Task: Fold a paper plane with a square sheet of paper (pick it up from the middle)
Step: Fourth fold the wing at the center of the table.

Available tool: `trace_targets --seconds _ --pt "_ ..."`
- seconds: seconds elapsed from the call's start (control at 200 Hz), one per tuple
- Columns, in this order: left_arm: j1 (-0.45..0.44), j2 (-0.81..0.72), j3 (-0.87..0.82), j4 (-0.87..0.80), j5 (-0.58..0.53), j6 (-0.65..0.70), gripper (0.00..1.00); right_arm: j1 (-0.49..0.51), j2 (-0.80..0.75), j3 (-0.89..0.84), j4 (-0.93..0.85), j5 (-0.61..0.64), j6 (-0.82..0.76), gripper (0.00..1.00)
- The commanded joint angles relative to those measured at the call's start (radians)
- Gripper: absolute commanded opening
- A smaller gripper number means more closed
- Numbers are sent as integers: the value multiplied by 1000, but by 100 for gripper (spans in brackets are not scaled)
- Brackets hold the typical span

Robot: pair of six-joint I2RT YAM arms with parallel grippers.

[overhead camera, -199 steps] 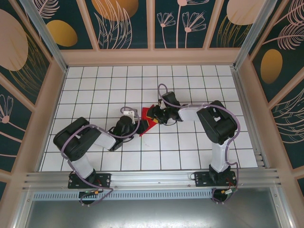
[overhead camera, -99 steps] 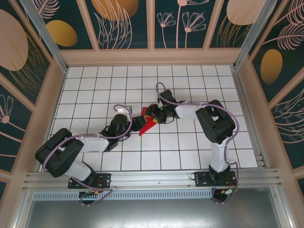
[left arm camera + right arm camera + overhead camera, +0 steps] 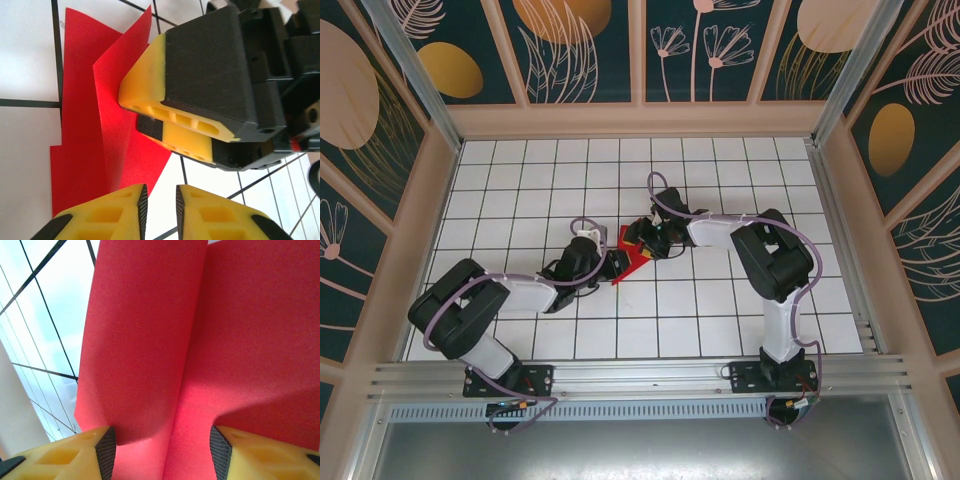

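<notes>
The square sheet of paper [image 3: 636,257] is bright red and partly folded, and it lies on the white grid table between the two arms. In the right wrist view the paper [image 3: 150,340] shows a lengthwise crease. My right gripper [image 3: 163,452] is open, its pads wide apart on either side of that crease. In the left wrist view the right gripper [image 3: 132,110] presses down on the paper [image 3: 82,160], where one flap stands up. My left gripper [image 3: 160,212] sits at the paper's near corner with a narrow gap and only white table between its pads. No finished paper plane is in view.
The white grid table [image 3: 720,320] is walled in by beige rails and patterned panels on three sides. An aluminium rail [image 3: 640,375] runs along the near edge by the arm bases. Both arms meet over the table's middle.
The left gripper's jaws have narrowed, and its arm has shifted while staying at the paper's left corner. The right gripper has opened slightly on the paper.
</notes>
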Motion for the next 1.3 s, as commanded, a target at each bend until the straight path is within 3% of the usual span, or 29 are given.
trace_targets --seconds 0.0,0.375,0.831,1.296 --pt "5 30 23 -34 -4 8 24 -3 158 -70 -166 154 -1 57" --pt "16 56 36 -73 -70 7 23 -2 174 -70 -176 156 -15 56" --pt "22 68 44 -88 -77 11 21 0 232 -49 -234 200 -11 48" --pt "21 73 40 -85 -85 13 20 7 275 -19 -293 250 -8 47"
